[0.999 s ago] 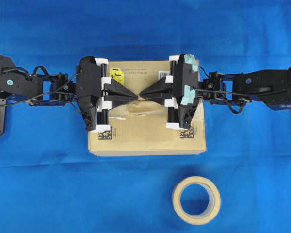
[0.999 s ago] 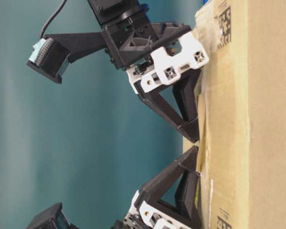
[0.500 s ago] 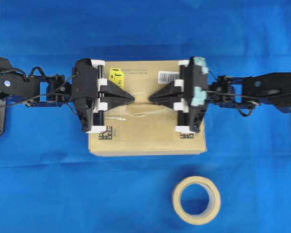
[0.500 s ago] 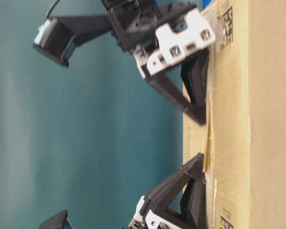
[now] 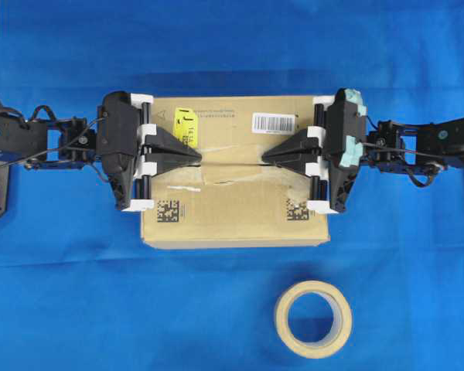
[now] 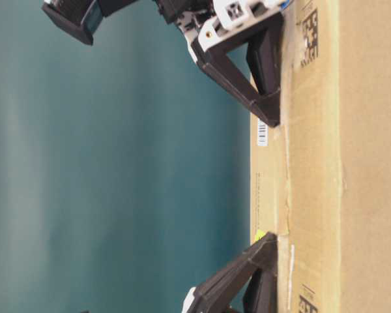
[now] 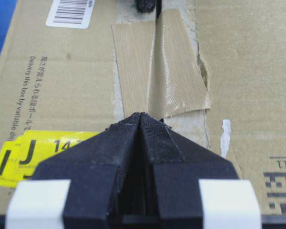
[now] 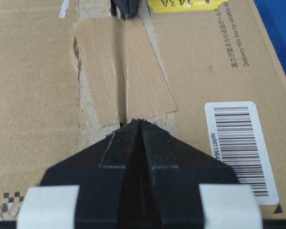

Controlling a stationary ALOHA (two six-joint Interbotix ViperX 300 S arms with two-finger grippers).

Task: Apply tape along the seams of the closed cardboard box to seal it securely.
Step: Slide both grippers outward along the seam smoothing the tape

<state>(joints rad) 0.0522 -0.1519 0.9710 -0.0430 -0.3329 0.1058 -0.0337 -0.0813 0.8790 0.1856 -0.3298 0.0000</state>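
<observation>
Yellow sticker (image 7: 33, 155) — "J 14".

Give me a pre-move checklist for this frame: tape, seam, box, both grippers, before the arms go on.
1. Tape lies across the seam in the middle of the box: ok.
2. Tape flat: not ok; a ridge runs down its middle in both wrist views.
3. Whole seam covered: not ok; only the middle stretch is taped.
4. Left gripper shut, empty, tip at the tape's end: ok.
5. Right gripper shut, empty, tip at the opposite end: ok.
6. Roll on the cloth, apart from the box and arms: ok.
</observation>
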